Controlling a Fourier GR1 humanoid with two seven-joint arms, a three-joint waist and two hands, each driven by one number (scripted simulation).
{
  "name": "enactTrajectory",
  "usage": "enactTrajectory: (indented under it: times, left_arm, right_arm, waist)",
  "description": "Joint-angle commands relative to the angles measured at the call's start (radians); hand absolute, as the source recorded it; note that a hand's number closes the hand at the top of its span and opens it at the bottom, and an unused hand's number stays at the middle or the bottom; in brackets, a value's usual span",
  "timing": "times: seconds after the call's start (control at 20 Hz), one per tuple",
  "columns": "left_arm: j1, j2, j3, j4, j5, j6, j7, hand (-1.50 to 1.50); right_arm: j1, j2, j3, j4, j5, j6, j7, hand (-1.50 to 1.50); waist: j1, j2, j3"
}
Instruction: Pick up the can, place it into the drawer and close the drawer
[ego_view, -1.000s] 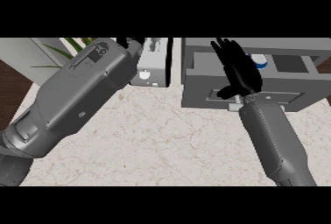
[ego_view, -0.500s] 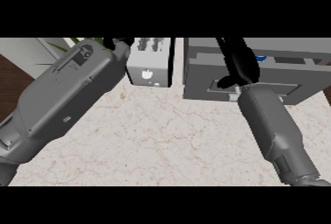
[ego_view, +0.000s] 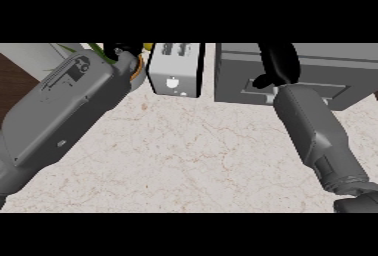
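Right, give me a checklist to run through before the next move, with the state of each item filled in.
1. Can out of sight inside the drawer unit: cannot tell, no can shows anywhere.
2. Drawer front flush with the unit: cannot tell, the right arm covers part of it.
3. Right hand on the drawer unit: ok, it lies against the drawer's front.
4. Right hand's fingers empty: cannot tell, they run up to the view's top edge.
5. Left hand clear of the toaster: ok, it sits at the top left beside it.
6. Counter between the arms bare: ok.
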Motion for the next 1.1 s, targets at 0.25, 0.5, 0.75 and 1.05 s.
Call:
enactTrajectory:
  times: [0.25, 0.5, 0.75, 1.05]
  left_arm:
    - [0.018, 0.037, -0.010, -0.100, -0.027, 0.024, 0.064, -1.50]
    - [0.042, 0.073, 0.005, -0.113, -0.020, -0.013, 0.086, -1.50]
    - [0.049, 0.066, 0.002, -0.162, -0.035, 0.009, 0.082, -1.50]
    - [0.063, 0.087, 0.005, -0.176, -0.035, 0.007, 0.099, -1.50]
  right_arm:
    - [-0.149, -0.046, -0.034, 0.134, 0.017, -0.042, 0.041, -1.50]
    - [-0.182, -0.051, -0.038, 0.175, 0.027, -0.047, 0.073, -1.50]
    - [-0.229, -0.079, -0.081, 0.204, -0.030, 0.058, -0.048, -1.50]
    - [-0.247, -0.005, -0.314, 0.194, -0.291, 0.166, -0.168, -1.50]
  waist:
    - [0.024, 0.009, 0.004]
    - [0.032, 0.017, 0.004]
    - [0.056, 0.023, 0.006]
    - [0.049, 0.015, 0.010]
